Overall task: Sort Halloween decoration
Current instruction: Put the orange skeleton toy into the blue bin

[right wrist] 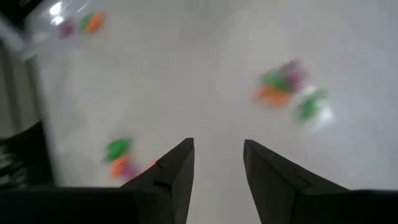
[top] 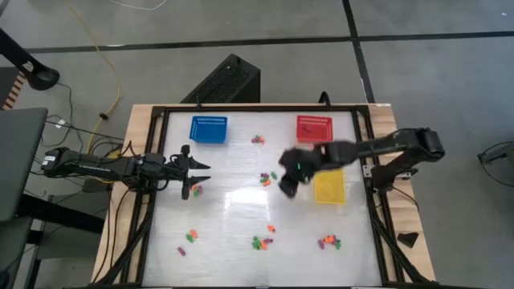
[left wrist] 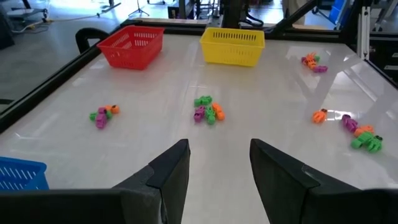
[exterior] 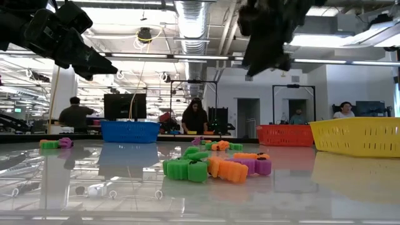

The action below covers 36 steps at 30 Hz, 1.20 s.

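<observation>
Trinkets (top: pixel 265 179) lie scattered mid-table; right pincer (top: pixel 287 186) hovers open, empty.

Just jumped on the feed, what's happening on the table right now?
Sorting is barely under way. Small clusters of orange, purple and green trinkets lie scattered over the table, and none shows in the blue basket, red basket or yellow basket. The right gripper hangs open and empty above the middle of the table, beside the yellow basket. The left gripper is open and empty too, at the left edge, next to one cluster.
</observation>
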{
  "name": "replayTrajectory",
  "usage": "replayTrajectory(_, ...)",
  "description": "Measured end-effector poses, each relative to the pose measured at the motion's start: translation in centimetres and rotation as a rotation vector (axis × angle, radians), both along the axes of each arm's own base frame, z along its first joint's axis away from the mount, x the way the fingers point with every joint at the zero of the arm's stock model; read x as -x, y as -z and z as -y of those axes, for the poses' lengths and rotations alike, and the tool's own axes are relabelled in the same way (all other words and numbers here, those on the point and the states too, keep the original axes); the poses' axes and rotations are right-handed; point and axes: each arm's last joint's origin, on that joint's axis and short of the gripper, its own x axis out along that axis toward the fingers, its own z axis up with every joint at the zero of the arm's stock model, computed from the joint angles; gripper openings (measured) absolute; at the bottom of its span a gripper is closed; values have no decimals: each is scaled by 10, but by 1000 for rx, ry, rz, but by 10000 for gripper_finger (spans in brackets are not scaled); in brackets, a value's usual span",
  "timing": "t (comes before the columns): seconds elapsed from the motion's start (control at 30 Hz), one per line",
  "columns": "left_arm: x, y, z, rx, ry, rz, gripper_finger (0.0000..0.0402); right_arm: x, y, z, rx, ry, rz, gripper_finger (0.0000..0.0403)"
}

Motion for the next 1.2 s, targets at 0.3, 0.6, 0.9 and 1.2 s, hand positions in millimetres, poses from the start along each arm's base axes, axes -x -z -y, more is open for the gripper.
replayTrajectory(0.3, 0, -1, 0, -18, 11, 4, 160, 26, 7, -103, -259, 92, -113, 155)
replayTrajectory(0.6, -1, -6, 0, -78, 21, 51, 160, 60, 44, -155, -271, 287, -421, 137)
replayTrajectory(0.9, -1, -8, 0, -114, 25, 76, 160, 66, 65, -165, -296, 358, -627, 134)
replayTrajectory(1.2, -2, -10, 0, -113, 24, 93, 160, 70, 82, -163, -189, 366, -755, 135)
